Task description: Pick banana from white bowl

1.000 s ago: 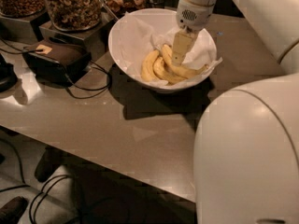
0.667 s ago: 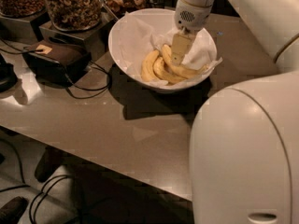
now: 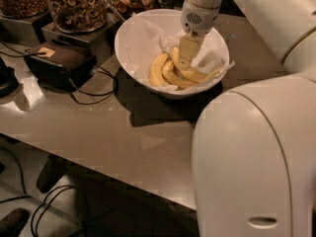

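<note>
My claw (image 3: 185, 63), down in the bowl (image 3: 129, 28) over the banana (image 3: 200, 76), looks like pale matt plastic; my arm (image 3: 266, 9) is smoother, with a soft sheen. The bowl is glossy white, lined with crinkled paper (image 3: 143, 38). The banana's skin is smooth and dull. The surface (image 3: 148, 142) is smooth, faintly reflective brown, and the jars (image 3: 79, 6) are clear glass.

The cream two-finger gripper (image 3: 184, 62) hangs from the white arm (image 3: 200, 4) down inside the large, deep white bowl (image 3: 120, 42), its tip at the long yellow curved banana (image 3: 198, 76), which lies on crinkled white paper (image 3: 143, 38); two shorter yellow bananas (image 3: 158, 70) lie just beside it. The bowl stands on a grey-brown tabletop (image 3: 123, 132) near a glass jar of mixed nuts (image 3: 79, 6) and a dark box (image 3: 57, 60) with black cables; the robot's rounded white body (image 3: 256, 157) fills the near right.
</note>
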Robot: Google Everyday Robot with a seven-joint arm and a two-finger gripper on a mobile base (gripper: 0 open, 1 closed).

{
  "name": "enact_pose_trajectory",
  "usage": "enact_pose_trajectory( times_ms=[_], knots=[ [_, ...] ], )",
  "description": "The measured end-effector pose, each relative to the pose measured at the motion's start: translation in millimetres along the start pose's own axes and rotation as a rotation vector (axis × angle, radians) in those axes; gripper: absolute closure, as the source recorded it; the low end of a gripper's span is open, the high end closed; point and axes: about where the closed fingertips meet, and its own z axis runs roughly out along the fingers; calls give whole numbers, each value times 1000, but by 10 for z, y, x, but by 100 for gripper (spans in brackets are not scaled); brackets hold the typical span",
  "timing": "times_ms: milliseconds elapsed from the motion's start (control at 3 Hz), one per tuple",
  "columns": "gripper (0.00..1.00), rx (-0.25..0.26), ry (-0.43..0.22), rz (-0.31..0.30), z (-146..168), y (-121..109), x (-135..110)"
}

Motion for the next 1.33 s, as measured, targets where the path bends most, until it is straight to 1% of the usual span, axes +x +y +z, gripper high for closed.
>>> enact_pose_trajectory(
  times_ms=[333,1000,1333],
  knots=[
    [48,0,9,-3,35,-10,-29],
    [55,-13,16,-3,117,-59,-62],
    [56,-13,18,-7,129,-74,-73]
  ],
)
